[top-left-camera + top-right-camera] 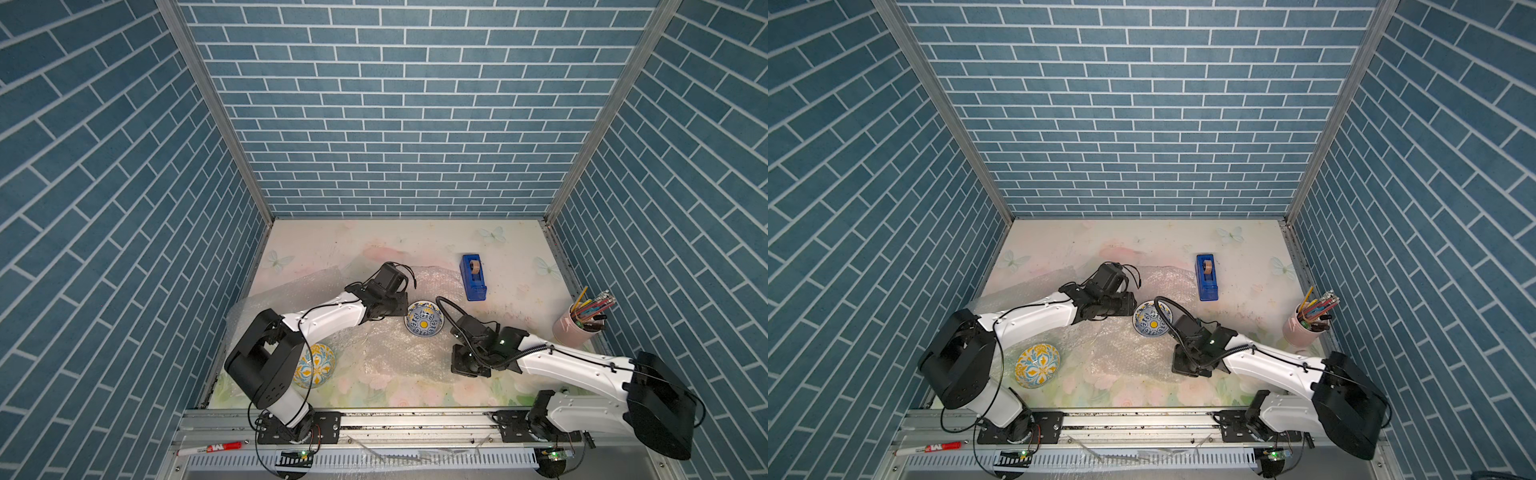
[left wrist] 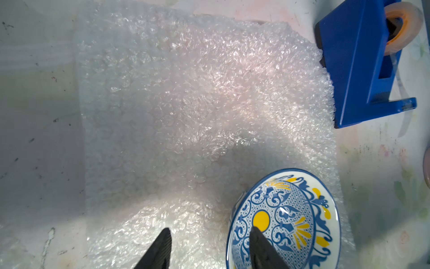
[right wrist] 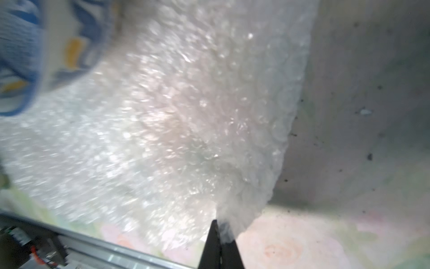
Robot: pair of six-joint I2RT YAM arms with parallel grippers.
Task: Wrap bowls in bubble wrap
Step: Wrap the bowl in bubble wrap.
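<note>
While the right gripper (image 3: 220, 235) pinches a corner of the bubble wrap (image 1: 376, 347) between closed jaws | left gripper (image 2: 211, 246) stands half open astride the rim of the blue-and-white bowl (image 2: 290, 219), not clamped | that bowl sits on the sheet | yellow floral bowl (image 1: 1037, 365) lies near the base of the left arm (image 1: 1034, 316).

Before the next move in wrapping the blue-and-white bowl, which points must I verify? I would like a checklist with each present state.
1. Right gripper shut on the bubble wrap corner: ok.
2. Blue-and-white bowl resting on the bubble wrap: ok.
3. Left gripper clear of that bowl: not ok, its open jaws straddle the rim.
4. Tape dispenser not pinning the sheet's edge: cannot tell.
5. Yellow-and-blue bowl out of the way: ok, well apart.
</note>
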